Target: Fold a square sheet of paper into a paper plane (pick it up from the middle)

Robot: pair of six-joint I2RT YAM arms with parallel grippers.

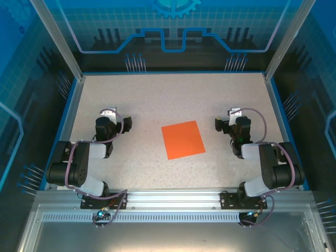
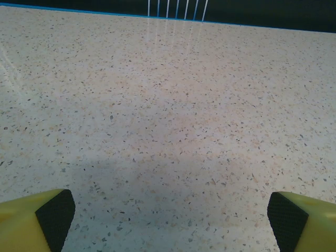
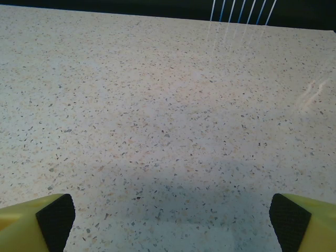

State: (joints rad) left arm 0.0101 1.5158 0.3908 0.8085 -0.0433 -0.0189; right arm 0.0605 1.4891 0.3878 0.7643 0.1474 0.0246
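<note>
The square sheet of paper [image 1: 182,139] is bright orange and lies flat and unfolded on the speckled table, in the middle between the two arms. No paper plane is in view. My left gripper [image 1: 114,121] is held above the table to the sheet's left, well apart from it. In the left wrist view the left gripper [image 2: 170,220] is open, its yellow fingers [image 2: 31,218] spread wide over bare table. My right gripper [image 1: 230,122] sits to the sheet's right, also apart. The right wrist view shows the right gripper [image 3: 172,220] open, with black pads [image 3: 287,220] far apart and nothing between them.
The speckled table [image 1: 157,100] is bordered by a blue rim [image 1: 173,73] at the back and sides. Metal posts [image 1: 58,39] and blue enclosure walls stand around it. Both arm bases sit on the aluminium rail [image 1: 173,198] at the near edge.
</note>
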